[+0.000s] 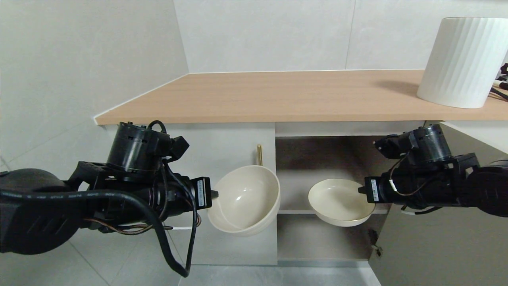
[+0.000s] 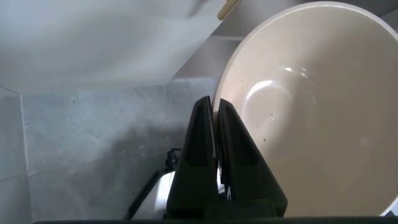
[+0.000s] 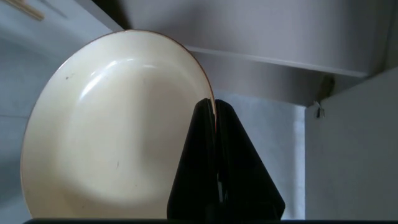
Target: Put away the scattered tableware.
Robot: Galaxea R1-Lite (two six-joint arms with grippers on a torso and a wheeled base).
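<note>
Head view: bowl in left claw, plate in right claw.

Cream bowl, cream gold-rimmed plate, white ribbed container, light wood-grain counter

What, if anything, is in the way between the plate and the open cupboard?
Nothing visible. The plate, pinched by the right gripper, hangs right in front of the open cupboard, near its shelf. The bowl in the left gripper is off to the side, mostly before the closed door.
</note>
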